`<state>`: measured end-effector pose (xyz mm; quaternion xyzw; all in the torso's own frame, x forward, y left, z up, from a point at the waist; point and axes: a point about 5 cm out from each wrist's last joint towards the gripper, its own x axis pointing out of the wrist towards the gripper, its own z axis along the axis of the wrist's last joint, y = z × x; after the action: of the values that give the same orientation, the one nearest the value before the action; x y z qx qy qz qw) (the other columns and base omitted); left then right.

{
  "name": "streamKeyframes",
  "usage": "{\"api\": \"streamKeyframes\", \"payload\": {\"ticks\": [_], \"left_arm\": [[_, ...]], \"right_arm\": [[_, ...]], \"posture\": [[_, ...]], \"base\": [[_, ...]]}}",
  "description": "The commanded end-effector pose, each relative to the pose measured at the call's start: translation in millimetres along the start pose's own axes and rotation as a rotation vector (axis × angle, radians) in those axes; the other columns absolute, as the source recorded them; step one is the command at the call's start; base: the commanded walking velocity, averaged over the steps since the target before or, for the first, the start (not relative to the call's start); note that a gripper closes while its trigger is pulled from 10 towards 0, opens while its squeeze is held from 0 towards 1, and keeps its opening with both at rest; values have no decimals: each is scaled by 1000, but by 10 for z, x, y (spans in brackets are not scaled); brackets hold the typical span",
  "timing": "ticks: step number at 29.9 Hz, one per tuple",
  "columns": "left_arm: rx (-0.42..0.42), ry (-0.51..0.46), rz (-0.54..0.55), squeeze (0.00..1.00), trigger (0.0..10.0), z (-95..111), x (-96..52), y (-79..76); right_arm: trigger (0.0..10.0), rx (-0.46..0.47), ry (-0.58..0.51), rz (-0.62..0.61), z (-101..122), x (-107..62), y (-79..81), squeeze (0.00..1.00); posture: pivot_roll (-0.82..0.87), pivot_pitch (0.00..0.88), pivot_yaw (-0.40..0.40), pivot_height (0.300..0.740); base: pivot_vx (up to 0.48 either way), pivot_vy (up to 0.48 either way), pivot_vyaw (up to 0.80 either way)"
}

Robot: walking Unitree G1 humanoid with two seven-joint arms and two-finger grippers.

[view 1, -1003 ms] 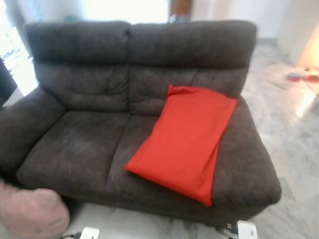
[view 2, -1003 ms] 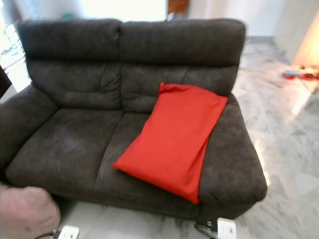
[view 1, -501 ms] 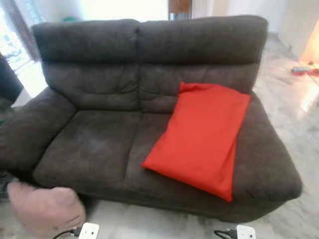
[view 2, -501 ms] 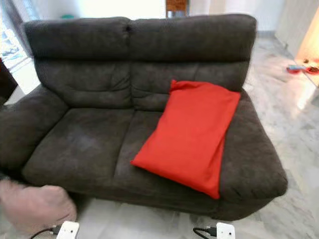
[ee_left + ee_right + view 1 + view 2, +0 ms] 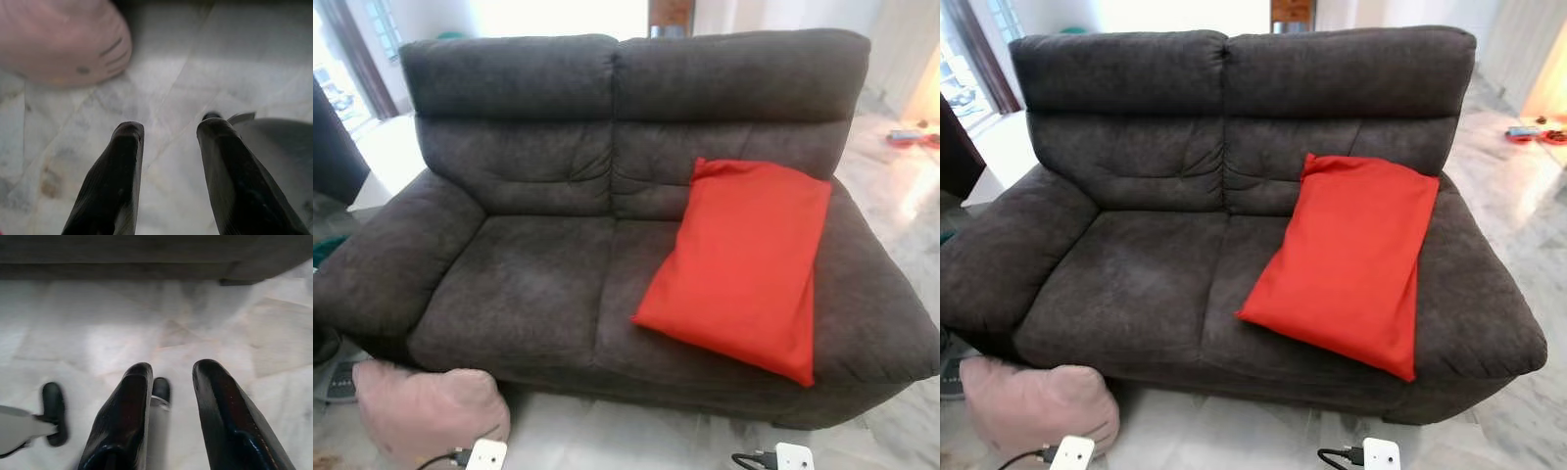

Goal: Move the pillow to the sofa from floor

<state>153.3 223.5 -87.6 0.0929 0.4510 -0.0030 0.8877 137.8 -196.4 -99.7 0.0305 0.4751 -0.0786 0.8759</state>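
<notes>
So, approach step: pink pillow (image 5: 426,411) on floor (image 5: 1234,436) before the sofa (image 5: 538,284); left gripper (image 5: 168,134) spread and empty, must reach it.

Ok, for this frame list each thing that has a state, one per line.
pink pillow: on the floor by the sofa's front left corner, not held.
red pillow: lying flat on the sofa's right seat.
sofa: left seat bare.
left gripper: open, above the floor near the pink pillow.
right gripper: open, holding nothing.
</notes>
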Motion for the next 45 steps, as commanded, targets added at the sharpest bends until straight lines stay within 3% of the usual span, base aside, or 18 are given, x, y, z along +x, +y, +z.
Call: {"api": "streamKeyframes", "payload": {"ticks": [1, 45], "left_arm": [[8, 9, -6, 0, 10000, -16, -4, 5], [3, 11, -2, 0, 10000, -11, -1, 12]], "right_arm": [[10000, -1, -7, -1, 23, 4, -8, 0], [10000, -8, -4, 11, 10, 1, 2, 0]], "posture": [[44, 0, 23, 740], [41, 5, 21, 740]], "base": [[0, 368, 0], [0, 365, 0]]}}
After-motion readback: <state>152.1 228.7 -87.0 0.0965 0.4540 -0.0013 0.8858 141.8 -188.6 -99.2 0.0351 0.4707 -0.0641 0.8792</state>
